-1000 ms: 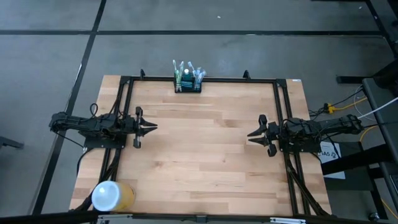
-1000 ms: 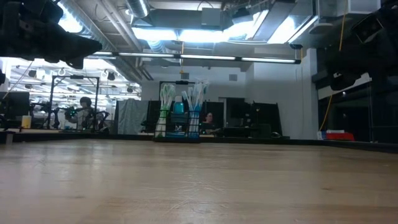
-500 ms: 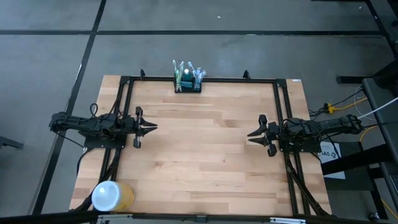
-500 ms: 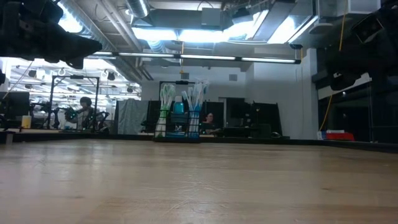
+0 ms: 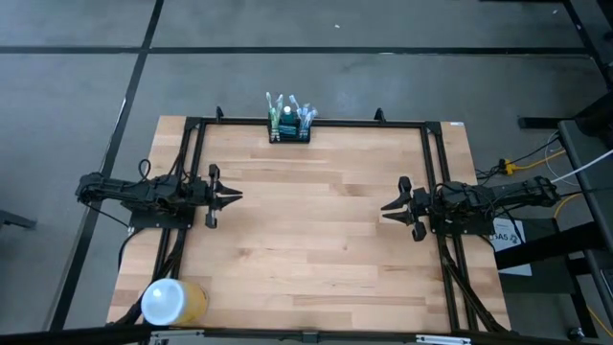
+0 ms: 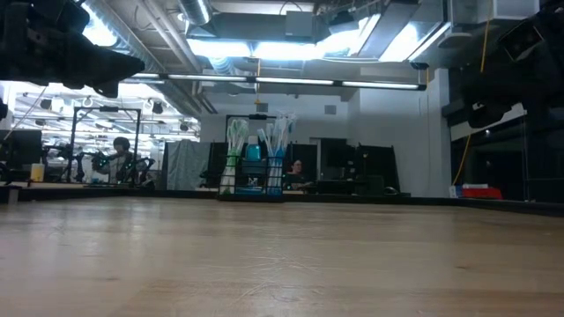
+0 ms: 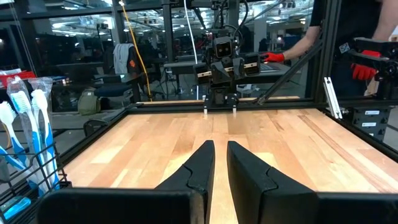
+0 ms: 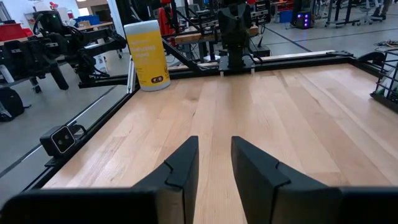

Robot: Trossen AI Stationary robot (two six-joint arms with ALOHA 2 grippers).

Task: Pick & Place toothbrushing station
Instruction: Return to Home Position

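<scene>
Pale wooden desk (image 5: 316, 249) inside a black frame (image 5: 429, 153), seen from above. Left arm folded low over the left side, left gripper (image 5: 233, 195) pointing inward across the boards, fingers (image 7: 198, 171) parted by a narrow gap, holding nothing. Right arm mirrored on the right side, right gripper (image 5: 387, 207) aimed back toward the left one, its fingers (image 8: 180, 165) a little apart, likewise empty. Both grippers well apart, facing each other over bare planks.

At the middle of the far edge, the toothbrushing station (image 5: 289, 129), upright against the frame rail, filled with standing toothbrushes (image 5: 287, 103), well away from either gripper. From the low view, small and distant at the back edge; number of brushes hard to make out. In the left wrist view, only a few blue-handled brushes and black wire, cut off by the picture's border.

White-and-yellow cylinder (image 5: 172, 302) upright at the near left corner, by the frame.

In the low view, arms no more than dark shapes at the upper corners, grippers included. Beyond the desk, a person's red-gloved hand (image 7: 273, 58), partly behind frame posts.

Open boards between the arms, from the near edge up to the station.
</scene>
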